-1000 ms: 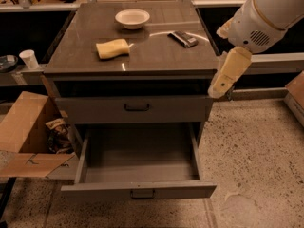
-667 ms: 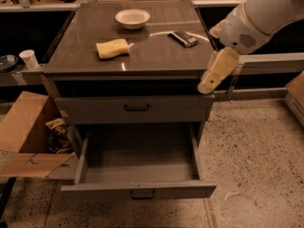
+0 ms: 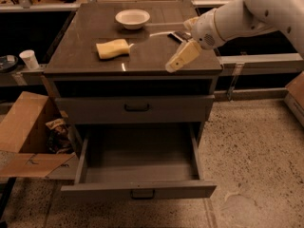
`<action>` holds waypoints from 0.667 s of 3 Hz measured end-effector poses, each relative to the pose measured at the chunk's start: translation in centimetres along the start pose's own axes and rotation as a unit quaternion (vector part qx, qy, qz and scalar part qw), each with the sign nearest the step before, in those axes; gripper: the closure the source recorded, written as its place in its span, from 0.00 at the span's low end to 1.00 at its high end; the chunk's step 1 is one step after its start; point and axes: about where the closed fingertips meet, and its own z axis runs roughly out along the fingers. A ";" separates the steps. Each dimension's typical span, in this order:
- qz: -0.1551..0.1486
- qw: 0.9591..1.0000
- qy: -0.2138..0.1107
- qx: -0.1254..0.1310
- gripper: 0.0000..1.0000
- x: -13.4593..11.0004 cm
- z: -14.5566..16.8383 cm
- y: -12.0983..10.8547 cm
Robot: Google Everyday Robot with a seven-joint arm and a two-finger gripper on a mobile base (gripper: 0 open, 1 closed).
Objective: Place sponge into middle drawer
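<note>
At the far left a white paper cup (image 3: 29, 59) stands on a low ledge, and below it an open cardboard box (image 3: 23, 127) sits on the floor against the cabinet's left side, with crumpled wrappers (image 3: 58, 129) showing inside it.

The cabinet's dark, glossy tabletop (image 3: 80, 46) carries the sponge (image 3: 113, 48) left of centre. It lies flat, pale yellow, apart from everything else. Behind it, toward the back edge, sits a white bowl (image 3: 132, 18).

Under the tabletop there is a dark open slot, then a shut grey drawer front with a black handle (image 3: 137, 107). Below that is the middle drawer (image 3: 137, 190) — pulled well out toward the camera, its grey floor and side walls in plain view.

Further right, a dark flat object (image 3: 176, 35) lies on the tabletop, partly hidden by the robot. The claw (image 3: 172, 66) hangs over the tabletop's front right part, angled down and to the left, well apart from the sponge and holding nothing that can be seen — it is wide open.

The white arm (image 3: 256, 6) reaches in from the upper right corner. Speckled stone floor (image 3: 256, 156) spreads out to the right of the cabinet, and a brown box edge (image 3: 297, 99) shows at the right border.
</note>
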 end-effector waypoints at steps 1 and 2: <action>0.044 0.996 -0.078 -0.006 0.00 -0.8 4.4 -2.8; 0.045 0.996 -0.079 -0.006 0.00 -0.8 4.4 -2.8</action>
